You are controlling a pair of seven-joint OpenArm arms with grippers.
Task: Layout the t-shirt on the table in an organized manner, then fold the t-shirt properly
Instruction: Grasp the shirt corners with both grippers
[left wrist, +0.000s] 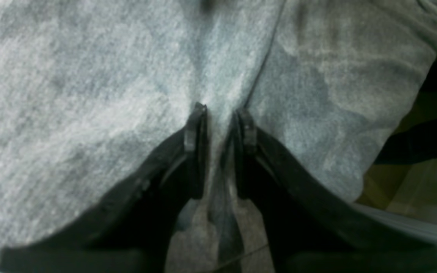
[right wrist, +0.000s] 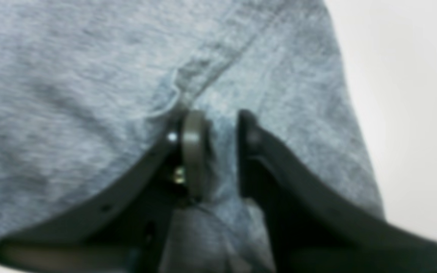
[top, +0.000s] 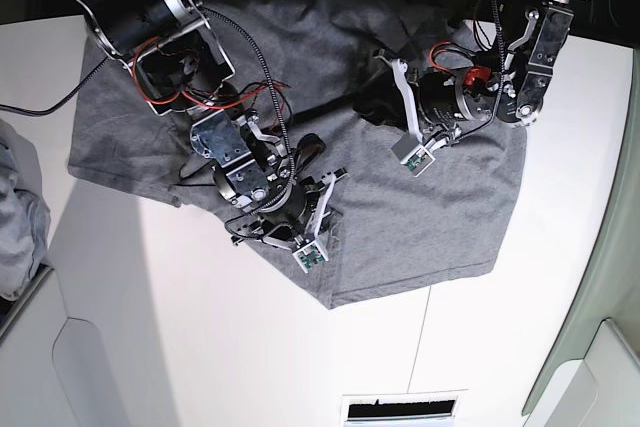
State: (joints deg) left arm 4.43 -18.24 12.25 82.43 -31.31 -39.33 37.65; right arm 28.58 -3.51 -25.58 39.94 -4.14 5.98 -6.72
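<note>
Base view: both arms low over t-shirt point(top: 440, 217), L pincer point(left wrist: 220, 113) & R pincer point(right wrist: 218, 121) pinching cloth.

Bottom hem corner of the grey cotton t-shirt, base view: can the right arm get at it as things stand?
Probably yes. The right claw sits on the grey cotton t-shirt just above that corner, with only bare white tabletop beyond and nothing lying between. It has cloth between its jaws, so it may need to let go first.
</note>
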